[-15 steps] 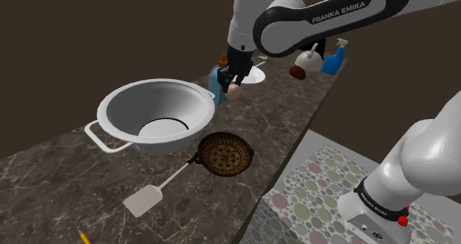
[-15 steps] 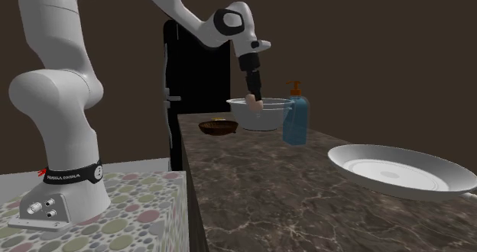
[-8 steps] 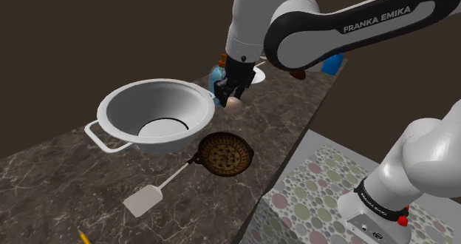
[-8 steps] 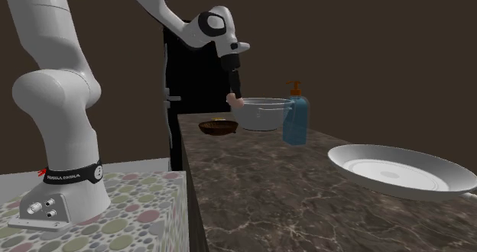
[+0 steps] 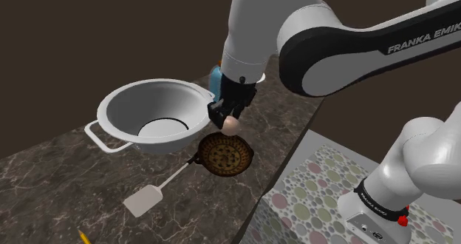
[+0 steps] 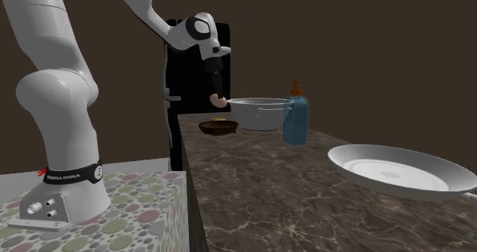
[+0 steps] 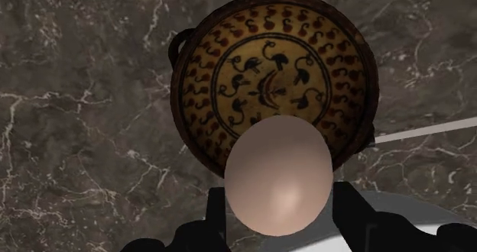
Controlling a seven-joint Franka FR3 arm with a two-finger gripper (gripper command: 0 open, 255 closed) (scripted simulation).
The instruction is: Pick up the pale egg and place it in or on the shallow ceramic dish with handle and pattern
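well, the black gripper (image 7: 281, 216) clasps the pale egg (image 7: 280, 176) between its fingers, held in the air over the rim of the patterned dish (image 7: 267, 67). the wrist view gives the dish's painted inside, bare. the shoulder view adds the big white bowl (image 5: 156, 113) just beside it, its inside bare too.

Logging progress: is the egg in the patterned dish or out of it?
Out. The pincer clasps the egg in the air, above the dish and clear of it.
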